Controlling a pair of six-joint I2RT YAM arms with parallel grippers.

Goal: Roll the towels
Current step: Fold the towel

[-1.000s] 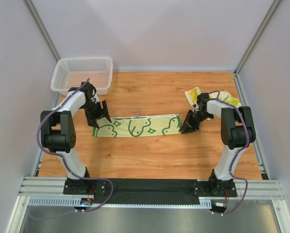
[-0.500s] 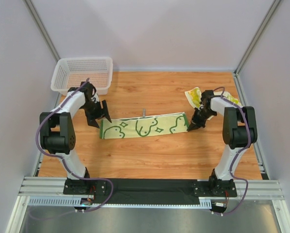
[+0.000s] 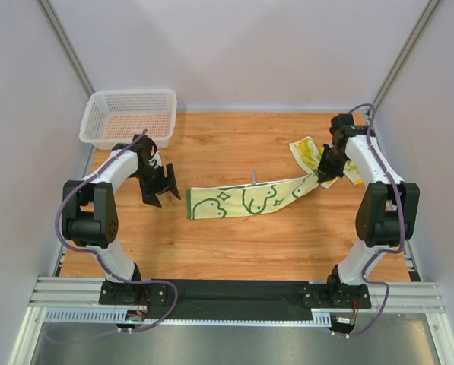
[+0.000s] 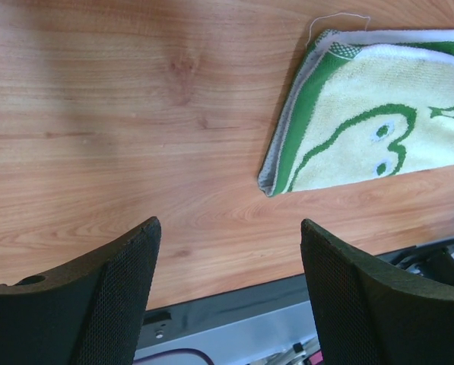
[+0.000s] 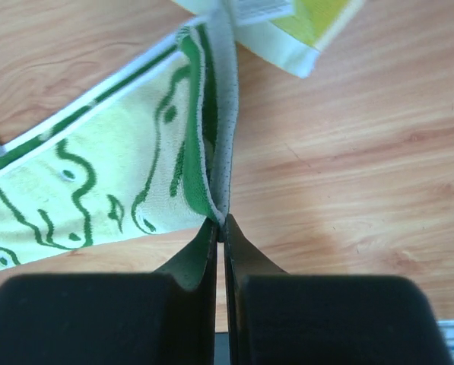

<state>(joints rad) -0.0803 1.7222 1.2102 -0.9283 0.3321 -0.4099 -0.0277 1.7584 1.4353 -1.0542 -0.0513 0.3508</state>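
Right gripper (image 5: 219,226) clamps the flat towel (image 3: 246,199) at its end farthest from the basket (image 3: 131,93), left gripper (image 3: 160,190) stands wide and empty off the basket-side end; cloth judged light, limp, best gripped at hemmed edges.

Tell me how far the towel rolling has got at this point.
Done: nothing rolled yet; no roll shows on the table or in the basket. In hand: the right gripper is shut on one end of the long towel, which lies flat as a strip; the left gripper hangs open off its other end. Left: rolling it, then the crumpled towel.
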